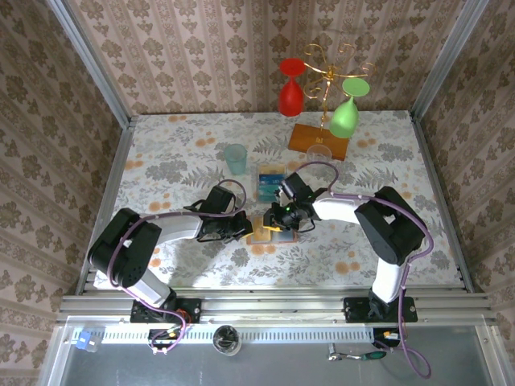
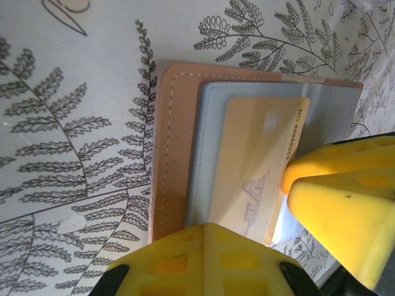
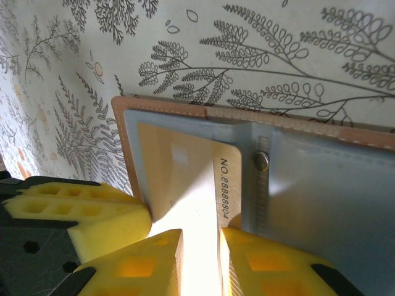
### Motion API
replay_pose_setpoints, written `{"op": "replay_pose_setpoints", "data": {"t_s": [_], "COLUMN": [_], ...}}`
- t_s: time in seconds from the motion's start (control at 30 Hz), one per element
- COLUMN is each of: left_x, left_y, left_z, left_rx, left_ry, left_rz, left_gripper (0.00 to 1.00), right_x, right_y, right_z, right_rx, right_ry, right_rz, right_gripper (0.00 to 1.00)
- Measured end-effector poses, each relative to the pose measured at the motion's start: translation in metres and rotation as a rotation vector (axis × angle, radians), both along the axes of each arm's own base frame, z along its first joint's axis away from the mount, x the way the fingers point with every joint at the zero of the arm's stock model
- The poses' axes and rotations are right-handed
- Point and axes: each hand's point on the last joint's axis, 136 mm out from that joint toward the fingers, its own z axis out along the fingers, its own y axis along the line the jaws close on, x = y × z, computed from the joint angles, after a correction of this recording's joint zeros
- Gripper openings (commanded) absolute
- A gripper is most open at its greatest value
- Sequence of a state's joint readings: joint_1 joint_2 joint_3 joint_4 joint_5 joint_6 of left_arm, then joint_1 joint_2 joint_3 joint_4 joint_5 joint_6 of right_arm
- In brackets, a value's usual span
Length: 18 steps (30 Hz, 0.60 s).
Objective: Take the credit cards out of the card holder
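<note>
Midway across the fern-patterned table (image 1: 161, 169), the two arms meet over the card holder (image 1: 259, 236), which lies open and flat, tan outside with grey-blue pockets inside. The left gripper (image 1: 241, 227) is closed, its yellow fingertips (image 2: 203, 246) pressed together and set on the holder's near edge in the left wrist view. The right gripper (image 3: 200, 240) is part open over a tan credit card (image 3: 179, 179), its two yellow pads apart. The card lies over one grey-blue pocket, and whether its far end is tucked in cannot be told. "NO.8888804" is printed along the card's long edge, and a faint triangular logo on its face cannot be read. A small metal stud (image 3: 263, 161) sits on the holder's spine. Just beyond the holder, blue and teal credit cards (image 1: 271, 183) lie stacked on the table, apart from it. A teal tumbler (image 1: 235, 158) stands just to their left. Near the far edge, a gold wire rack (image 1: 310, 137) on an orange wooden base holds a red glass (image 1: 291, 92) and a green glass (image 1: 344, 119), both upside down.
</note>
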<state>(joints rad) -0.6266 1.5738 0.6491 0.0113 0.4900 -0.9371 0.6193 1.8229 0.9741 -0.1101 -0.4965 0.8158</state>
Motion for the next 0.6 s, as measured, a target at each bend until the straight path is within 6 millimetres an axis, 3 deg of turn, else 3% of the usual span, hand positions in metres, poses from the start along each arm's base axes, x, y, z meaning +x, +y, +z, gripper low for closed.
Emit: {"op": "replay_pose_setpoints", "data": {"t_s": [0.6], "left_x": [0.0001], "left_y": [0.0002], "left_z": [0.0000], "left_rx": [0.000], "left_ry": [0.000], "left_rz": [0.001], "left_gripper": [0.01], "right_x": [-0.0003], "right_y": [-0.0072], "right_z": [-0.0032], "right_rx": [-0.079], "right_ry": [0.003], "right_rz": [0.005], "right_gripper": [0.22]}}
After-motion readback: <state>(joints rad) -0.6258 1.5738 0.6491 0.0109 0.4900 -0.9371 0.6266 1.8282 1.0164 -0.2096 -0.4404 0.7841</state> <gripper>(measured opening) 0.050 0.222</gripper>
